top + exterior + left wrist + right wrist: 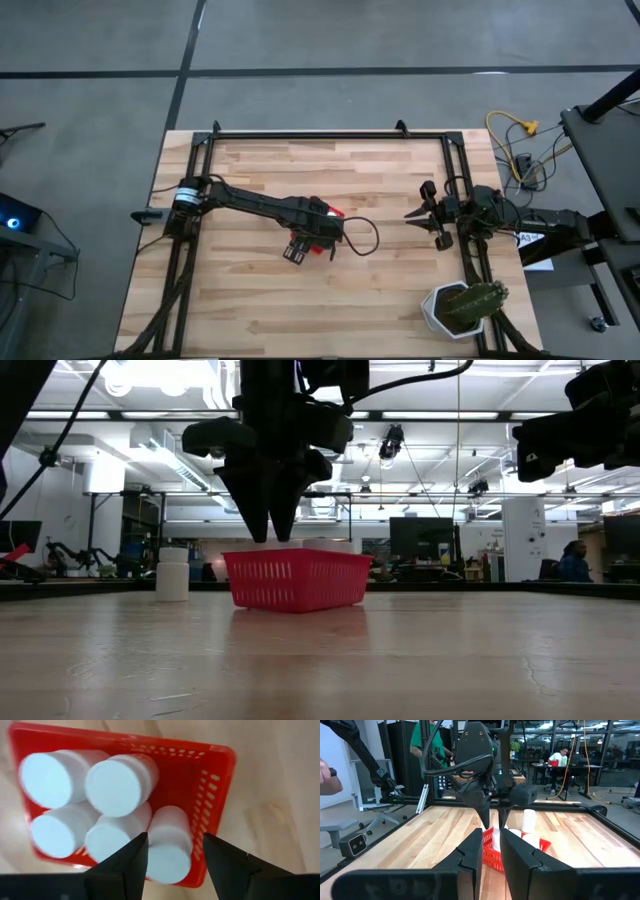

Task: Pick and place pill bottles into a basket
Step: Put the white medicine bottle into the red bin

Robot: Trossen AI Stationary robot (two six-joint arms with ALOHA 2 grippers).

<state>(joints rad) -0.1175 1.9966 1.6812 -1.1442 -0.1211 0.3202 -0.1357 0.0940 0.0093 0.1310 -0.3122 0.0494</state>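
Now | left hand (172,857) open over basket (220,795), five pill bottles (117,787) inside | right hand (490,852) closed, empty

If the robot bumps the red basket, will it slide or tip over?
The red basket would probably slide: it sits low and flat on smooth wood. Thin slatted plastic looks light, though five pill bottles inside add weight, so tipping seems unlikely.
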